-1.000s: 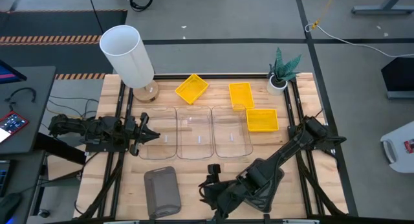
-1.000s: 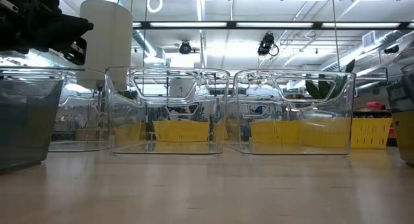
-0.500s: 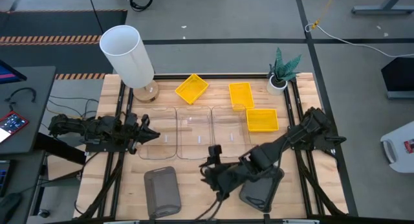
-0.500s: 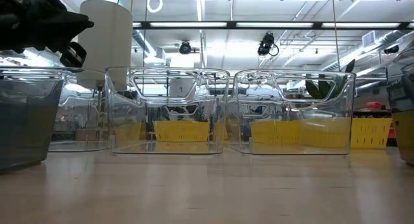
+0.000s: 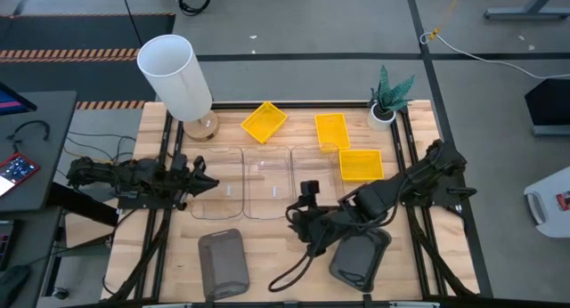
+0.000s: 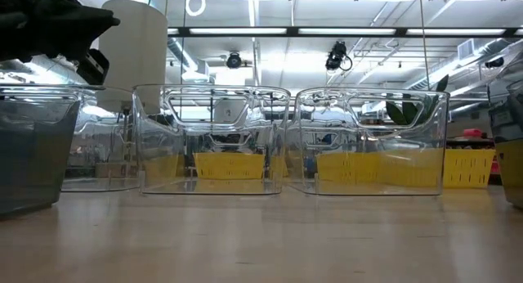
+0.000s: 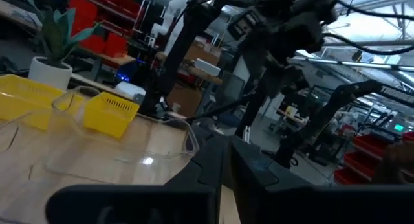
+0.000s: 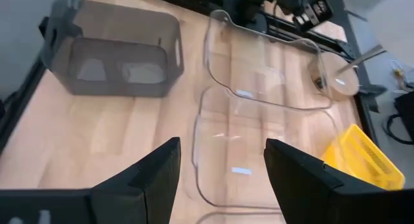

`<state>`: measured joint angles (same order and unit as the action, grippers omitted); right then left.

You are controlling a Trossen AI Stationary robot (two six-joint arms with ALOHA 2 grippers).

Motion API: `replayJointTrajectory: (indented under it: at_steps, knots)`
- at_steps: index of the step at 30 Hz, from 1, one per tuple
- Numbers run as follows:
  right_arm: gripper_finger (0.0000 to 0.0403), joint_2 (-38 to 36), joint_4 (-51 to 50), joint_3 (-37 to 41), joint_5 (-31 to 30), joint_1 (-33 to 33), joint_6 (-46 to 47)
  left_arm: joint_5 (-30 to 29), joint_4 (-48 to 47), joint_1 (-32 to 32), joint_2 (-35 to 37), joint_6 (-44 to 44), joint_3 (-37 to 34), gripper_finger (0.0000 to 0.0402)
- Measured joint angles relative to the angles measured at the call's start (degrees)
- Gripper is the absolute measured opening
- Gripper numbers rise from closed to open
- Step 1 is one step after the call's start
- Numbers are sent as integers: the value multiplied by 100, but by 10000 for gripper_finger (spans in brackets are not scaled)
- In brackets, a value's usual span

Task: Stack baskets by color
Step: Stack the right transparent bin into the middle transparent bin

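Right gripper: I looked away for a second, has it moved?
Yes. The right gripper has moved away from the table's front edge toward the clear baskets, leaving the grey basket uncovered.

A robotics lab: red storage bins (image 7: 107, 10), ceiling strip lights (image 6: 327, 31), other robot rigs behind.

High view: overhead, straight down, whole table (image 5: 267, 246). Low view: tabletop height, level, close to clear baskets (image 6: 211, 140). Wrist views: forward across table; all share clear baskets.
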<state>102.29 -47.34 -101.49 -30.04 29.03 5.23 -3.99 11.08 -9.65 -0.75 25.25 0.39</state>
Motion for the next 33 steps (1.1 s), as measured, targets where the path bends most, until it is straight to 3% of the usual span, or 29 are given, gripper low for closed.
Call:
replayJointTrajectory:
  at_steps: [6, 11, 18, 33]
  knots:
    - [228, -741, 342, 1069, -213, 36, 158, 26, 390, -1, 2, -40, 0, 28]
    - [225, -1584, 1243, 2267, -239, -37, 232, 163, 532, 0, 2, -155, -1, 19]
    - [209, -2327, 1689, 3145, 92, -298, 434, 192, 544, 0, 2, -145, -1, 23]
    - [206, -1503, 1352, 3344, 1594, -955, 892, 39, 538, -2, 2, -459, 0, 27]
